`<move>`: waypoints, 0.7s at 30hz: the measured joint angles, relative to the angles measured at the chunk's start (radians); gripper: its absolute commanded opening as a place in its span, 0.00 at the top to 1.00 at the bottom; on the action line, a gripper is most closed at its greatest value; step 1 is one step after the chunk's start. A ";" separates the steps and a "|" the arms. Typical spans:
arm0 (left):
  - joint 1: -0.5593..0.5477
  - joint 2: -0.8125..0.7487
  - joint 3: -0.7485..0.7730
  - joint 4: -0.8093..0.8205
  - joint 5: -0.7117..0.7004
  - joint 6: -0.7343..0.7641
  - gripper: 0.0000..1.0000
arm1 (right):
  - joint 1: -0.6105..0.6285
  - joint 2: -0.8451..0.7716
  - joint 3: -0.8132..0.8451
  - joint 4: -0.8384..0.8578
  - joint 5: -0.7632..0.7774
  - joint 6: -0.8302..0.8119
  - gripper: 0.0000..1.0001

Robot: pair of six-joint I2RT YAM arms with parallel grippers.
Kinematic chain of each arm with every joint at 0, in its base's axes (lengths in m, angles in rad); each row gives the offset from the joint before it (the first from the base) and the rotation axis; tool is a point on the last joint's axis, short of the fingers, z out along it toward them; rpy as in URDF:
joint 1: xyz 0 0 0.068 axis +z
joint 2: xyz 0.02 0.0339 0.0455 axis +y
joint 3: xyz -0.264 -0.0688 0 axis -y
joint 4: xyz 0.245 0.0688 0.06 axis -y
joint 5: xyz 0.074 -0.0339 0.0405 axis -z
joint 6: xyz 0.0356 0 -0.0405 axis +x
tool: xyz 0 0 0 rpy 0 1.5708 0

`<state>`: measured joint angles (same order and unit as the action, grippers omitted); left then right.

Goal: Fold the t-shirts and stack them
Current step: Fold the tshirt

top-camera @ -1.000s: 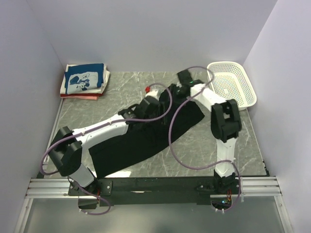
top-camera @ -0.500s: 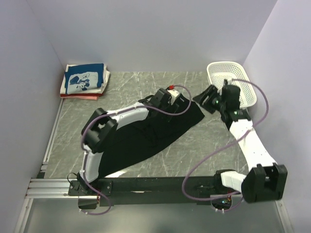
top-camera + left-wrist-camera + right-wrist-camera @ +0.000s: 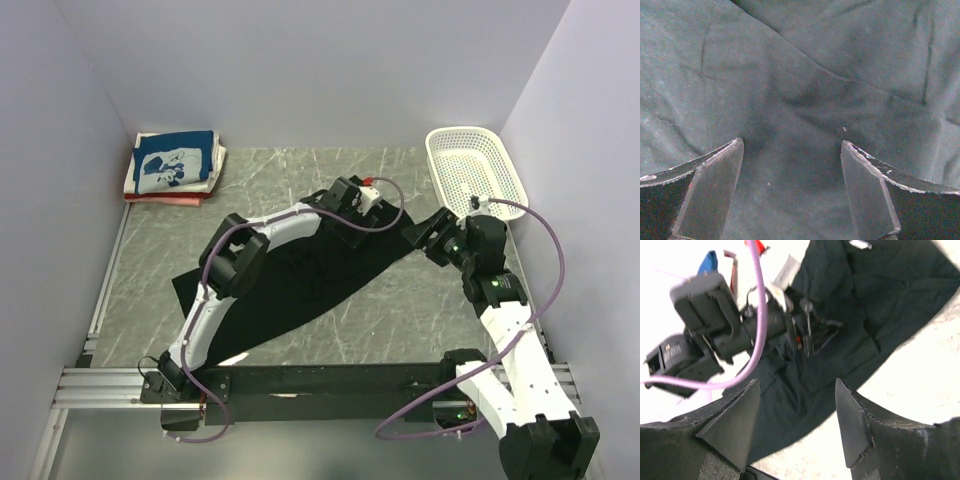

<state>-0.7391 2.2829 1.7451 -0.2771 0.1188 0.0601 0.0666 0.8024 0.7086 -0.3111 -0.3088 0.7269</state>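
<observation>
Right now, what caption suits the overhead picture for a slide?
Open left hand and right hand at a spread black t-shirt; folded shirts back left, basket back right.

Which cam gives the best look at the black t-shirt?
Top external: the plain black cloth t-shirt shows nearly whole, spread on the table, the left arm crossing it. Left wrist shows only a wrinkled close-up patch; right wrist shows most of it, partly hidden by the left arm.

the overhead view is evenly lit; the table (image 3: 920, 385) is blown out white in the right wrist view.
</observation>
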 measured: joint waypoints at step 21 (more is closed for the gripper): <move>0.410 0.204 0.355 -0.071 -0.172 -0.718 0.16 | 0.177 0.414 0.132 -0.014 -0.021 -0.092 0.32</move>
<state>-0.3286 2.4874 2.0998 -0.3477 -0.0536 -0.6579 0.2432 1.2167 0.8402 -0.3248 -0.3298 0.6350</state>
